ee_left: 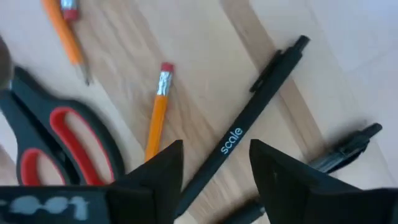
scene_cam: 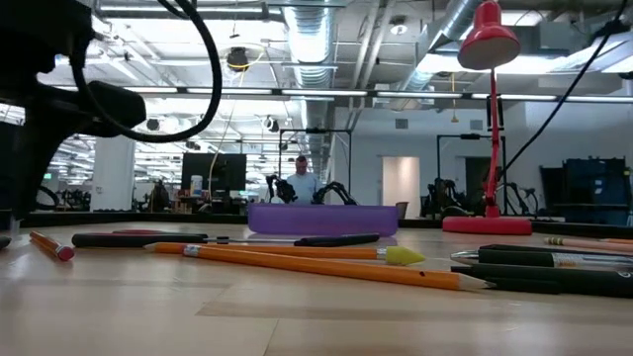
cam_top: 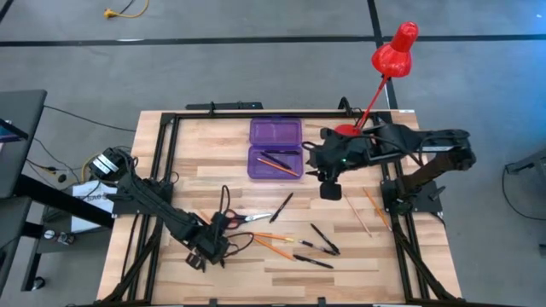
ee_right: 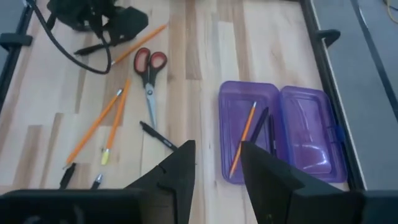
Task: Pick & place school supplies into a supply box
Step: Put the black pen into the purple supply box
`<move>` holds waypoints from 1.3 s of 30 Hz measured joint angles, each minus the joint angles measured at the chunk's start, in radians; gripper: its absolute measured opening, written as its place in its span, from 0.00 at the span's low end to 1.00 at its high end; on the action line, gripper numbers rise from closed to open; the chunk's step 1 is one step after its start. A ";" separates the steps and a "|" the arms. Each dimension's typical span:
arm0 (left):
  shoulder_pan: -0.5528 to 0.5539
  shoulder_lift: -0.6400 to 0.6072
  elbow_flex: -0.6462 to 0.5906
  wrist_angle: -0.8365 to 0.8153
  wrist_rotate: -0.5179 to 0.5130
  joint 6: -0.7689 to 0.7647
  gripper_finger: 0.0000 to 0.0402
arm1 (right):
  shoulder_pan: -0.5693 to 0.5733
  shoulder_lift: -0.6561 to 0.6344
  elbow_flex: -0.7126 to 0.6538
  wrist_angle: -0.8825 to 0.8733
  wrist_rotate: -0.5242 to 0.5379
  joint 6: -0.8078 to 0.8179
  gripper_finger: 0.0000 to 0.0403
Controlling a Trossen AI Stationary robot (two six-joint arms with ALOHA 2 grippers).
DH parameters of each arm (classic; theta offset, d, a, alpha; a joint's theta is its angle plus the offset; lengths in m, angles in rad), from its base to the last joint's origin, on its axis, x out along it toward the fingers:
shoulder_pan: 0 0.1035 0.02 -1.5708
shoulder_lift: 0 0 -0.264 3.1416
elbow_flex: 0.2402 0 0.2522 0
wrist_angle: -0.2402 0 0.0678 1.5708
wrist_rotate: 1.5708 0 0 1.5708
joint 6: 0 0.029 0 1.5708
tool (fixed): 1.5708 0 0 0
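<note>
black pen (ee_left: 242, 127) printed "scale" lies between the left end effector's (ee_left: 214, 165) spread fingers, unpinched.

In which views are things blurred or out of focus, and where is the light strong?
Left wrist view: the scissors and the left tool look soft. Low view: ceiling lights glare and the near pencil blurs toward the camera. High view: even light, the purple box clear.

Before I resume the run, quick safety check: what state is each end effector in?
Left end effector: open, empty, fingers either side of a black pen on the table.
Right end effector: open, empty, above the table beside the purple case.
</note>
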 joint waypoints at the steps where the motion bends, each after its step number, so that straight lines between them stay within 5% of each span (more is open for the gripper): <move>1: 0.000 0.000 0.000 0.002 0.000 0.014 0.41 | 0.003 0.000 0.000 0.000 0.002 0.004 0.30; 10: 0.026 0.000 -0.026 0.014 0.001 0.080 0.29 | 0.009 0.014 -0.001 -0.001 0.017 0.005 0.30; 39: 0.085 0.001 -0.089 0.067 0.070 0.151 0.23 | 0.009 0.015 -0.001 -0.006 0.019 0.006 0.30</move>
